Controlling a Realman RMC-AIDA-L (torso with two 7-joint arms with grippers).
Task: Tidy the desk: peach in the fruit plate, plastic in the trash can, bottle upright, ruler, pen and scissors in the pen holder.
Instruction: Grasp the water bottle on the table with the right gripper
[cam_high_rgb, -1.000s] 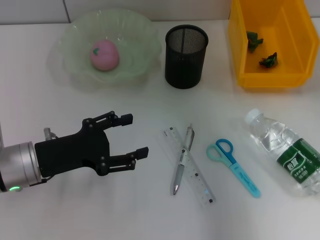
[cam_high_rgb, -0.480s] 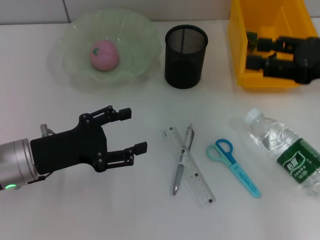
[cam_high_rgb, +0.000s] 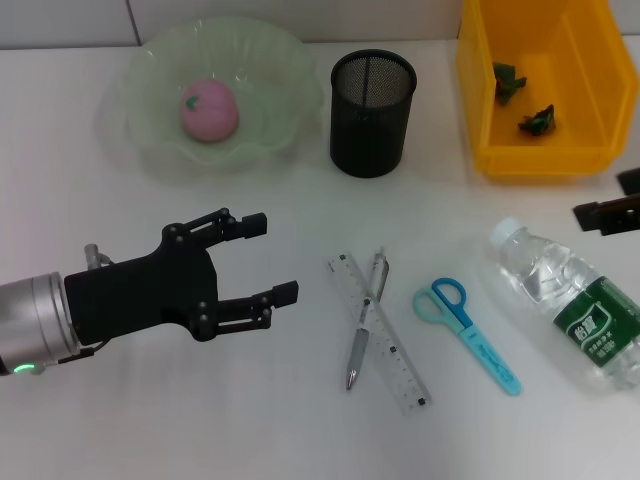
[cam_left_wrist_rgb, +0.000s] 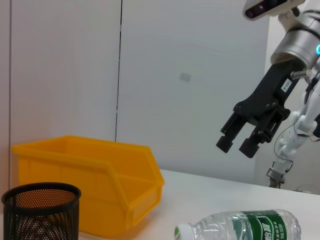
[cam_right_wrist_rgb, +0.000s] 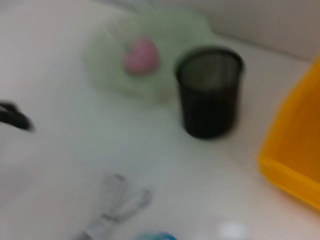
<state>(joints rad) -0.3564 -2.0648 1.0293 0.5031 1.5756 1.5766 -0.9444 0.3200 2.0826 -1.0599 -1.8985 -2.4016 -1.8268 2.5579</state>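
Right hand (cam_high_rgb: 612, 200) withdrawn from trash can (cam_high_rgb: 540, 80), seemingly open, empty

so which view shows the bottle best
The head view: the bottle lies on its side on the desk, cap to label nearly all in frame. The left wrist view shows it side-on, cut off by the frame edge. The blurred right wrist view shows no recognisable bottle.

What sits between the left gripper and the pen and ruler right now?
Nothing visible. In the head view the left gripper, fingers open, points toward the pen, which lies crossed over the ruler, with only bare desk between them. The scissors lie beyond them, on the far side.
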